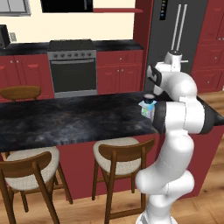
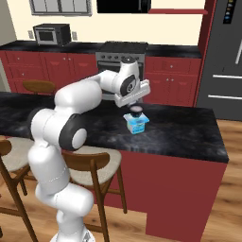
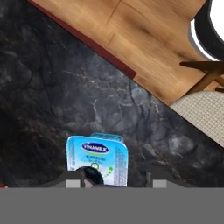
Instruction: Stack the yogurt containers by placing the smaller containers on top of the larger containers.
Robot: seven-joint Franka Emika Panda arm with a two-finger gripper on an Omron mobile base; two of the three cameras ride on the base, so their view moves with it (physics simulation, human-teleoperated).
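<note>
1. Left base view: the boxy yogurt pack (image 1: 147,109) is sitting on the dark marble island counter (image 1: 65,120), toward the counter's right end and near its front edge. A small dark cup (image 1: 149,96) is resting on top of the pack. The white arm is partly covering the pack's right side, so I cannot tell from here how the claw is standing.

2. Right base view: the pack (image 2: 136,123) is standing on the counter (image 2: 189,130), roughly midway along the part in sight, with the dark cup (image 2: 136,110) sitting on its top. The gripper (image 2: 136,106) is hanging directly over the cup, its jaws open wide with a clear gap beside the cup; any contact is too small to confirm.

3. Hand view: the pack (image 3: 97,157) is lying face up on the counter (image 3: 52,87), its pale blue and white lid showing greenish marks. The dark cup (image 3: 91,175) is showing low on that lid, between the fingertips (image 3: 75,182). What the containers hold is sealed from sight. Wooden floor (image 3: 148,39) is lying beyond the counter's edge.
</note>
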